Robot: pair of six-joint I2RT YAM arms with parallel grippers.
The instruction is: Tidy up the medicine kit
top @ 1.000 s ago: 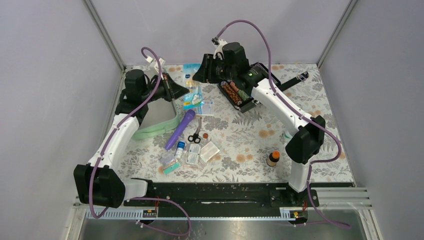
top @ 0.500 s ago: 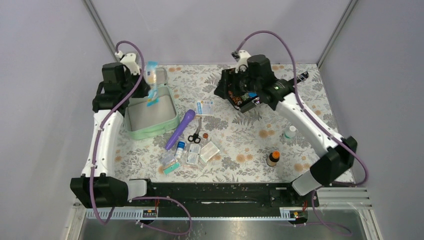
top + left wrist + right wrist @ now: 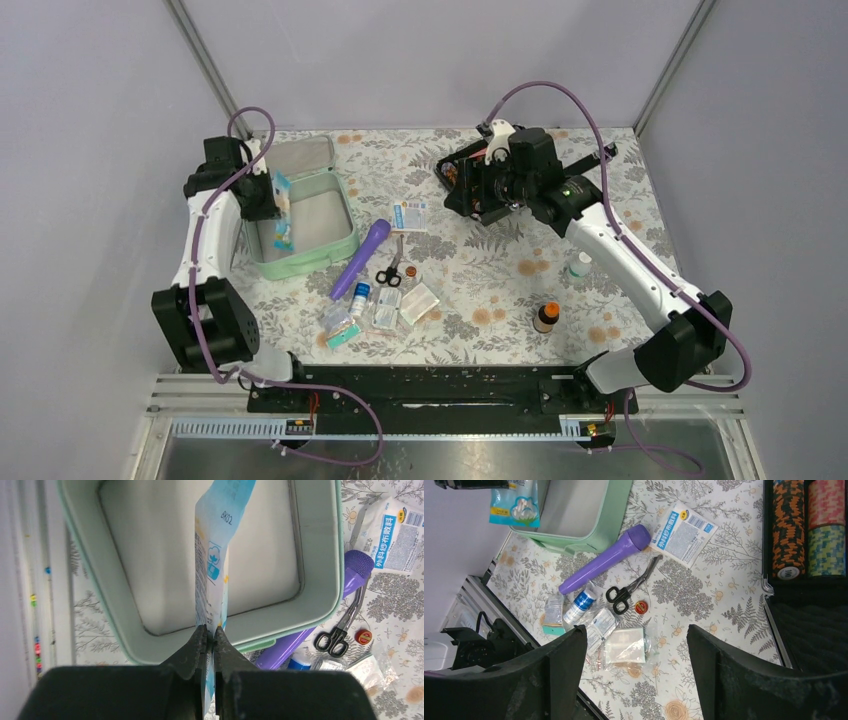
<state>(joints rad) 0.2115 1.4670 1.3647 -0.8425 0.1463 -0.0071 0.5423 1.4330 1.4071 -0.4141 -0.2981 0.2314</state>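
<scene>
The medicine kit (image 3: 335, 240) is a pale mint-green box lying open at the table's left, its lid (image 3: 300, 157) behind it. My left gripper (image 3: 272, 197) hangs over the box's left side, shut on a thin blue-and-white packet (image 3: 284, 218). In the left wrist view the gripper (image 3: 211, 630) pinches the packet (image 3: 215, 555) by its edge, above the kit's bare floor (image 3: 150, 555). My right gripper (image 3: 482, 188) hovers over the black case at the back, open, with nothing between its fingers (image 3: 636, 629).
The black case (image 3: 809, 530) holds colourful rolls. Mid-table lie a purple tube (image 3: 362, 258), scissors (image 3: 390, 272), a white gauze packet (image 3: 409, 215), a small blue-labelled bottle (image 3: 359, 297) and several sachets (image 3: 405, 303). To the right stand a brown bottle (image 3: 545, 316) and a white bottle (image 3: 580, 265).
My left arm has swung the blue packet left and down to over the kit's box. My right gripper has opened and drifted right over the black case.
</scene>
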